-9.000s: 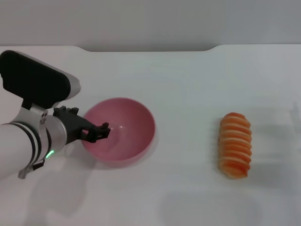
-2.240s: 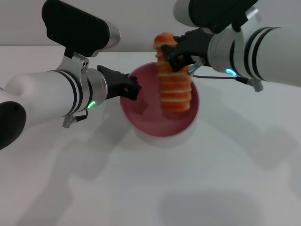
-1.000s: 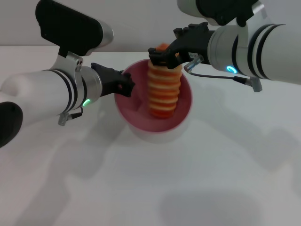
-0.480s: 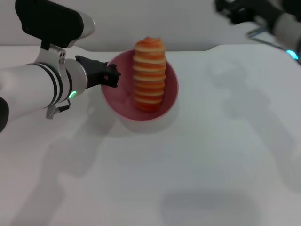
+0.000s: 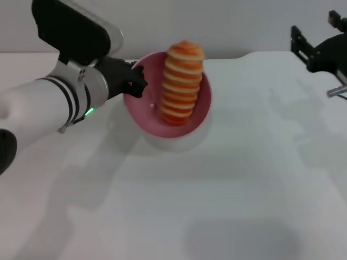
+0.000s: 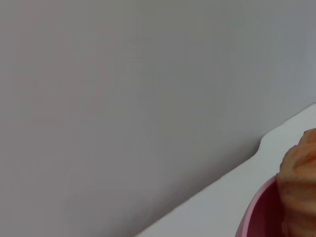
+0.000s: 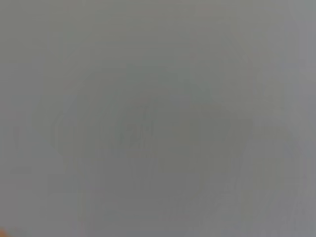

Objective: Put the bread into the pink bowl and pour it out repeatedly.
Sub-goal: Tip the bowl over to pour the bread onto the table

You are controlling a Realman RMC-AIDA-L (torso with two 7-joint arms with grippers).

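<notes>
An oblong orange-brown ridged loaf of bread with pale cream stripes (image 5: 182,84) stands nearly upright inside a round, glossy pink plastic bowl (image 5: 142,111), its lower end resting in the bowl's hollow and its upper end rising above the far rim. The bowl is lifted off the white table (image 5: 227,195) and tipped so that its opening faces the camera. The left gripper (image 5: 134,81), black and mounted on a white arm, pinches the bowl's left rim, its jaws pressed together on the edge. In the left wrist view only a sliver of the pink rim and the bread's top show against a grey wall (image 6: 123,98). The right gripper (image 5: 317,46) is well apart, raised at the far right edge with nothing in it, its jaws spread. The right wrist view shows only blank grey. Judging from this, the bread has been loaded and the pouring step is in hand. The next move likely calls for the left arm to tilt the bowl further over bare table, keeping a firm pinch so the loaf slides out without the bowl slipping.
</notes>
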